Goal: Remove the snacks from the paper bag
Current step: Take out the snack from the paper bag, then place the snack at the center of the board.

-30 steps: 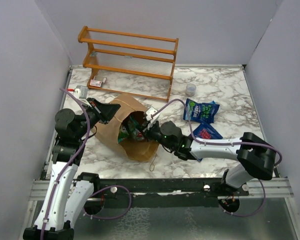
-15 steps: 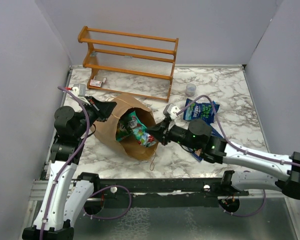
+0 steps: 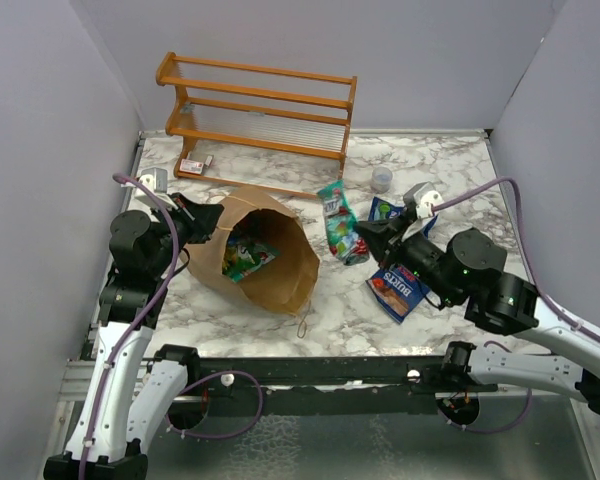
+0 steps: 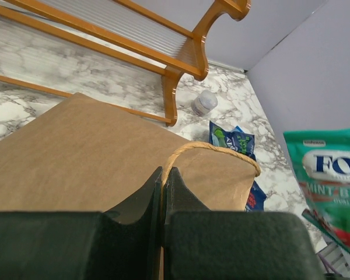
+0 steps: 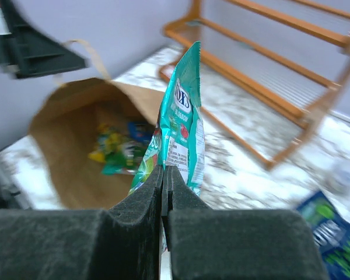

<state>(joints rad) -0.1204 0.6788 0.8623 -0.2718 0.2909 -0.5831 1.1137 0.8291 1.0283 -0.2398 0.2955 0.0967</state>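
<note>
Hanging clear of the paper bag [image 3: 285, 275], a teal packet [image 3: 335, 218] fills right fingers [image 5: 221, 245]; left fingers [image 4: 233, 245] seemingly pinch the bag's handle

**Teal packet pinched over the marble table**

The right gripper [image 5: 163, 172] has its two dark fingers [image 5: 128, 204] pressed together on the lower edge of a teal packet [image 5: 182, 125], which stands upright and edge-on. Behind it to the left, the paper bag [image 5: 55, 137] lies with its mouth open toward the camera. Blurred yellow, green and blue packets [image 5: 118, 150] lie inside it. The bag's loop handle [image 5: 94, 53] rises beside the left gripper [image 5: 70, 58] at far left. A wooden rack [image 5: 268, 61] stands on the far side of the table [image 5: 239, 175]. A blue packet [image 5: 324, 233] lies at near right.
</note>
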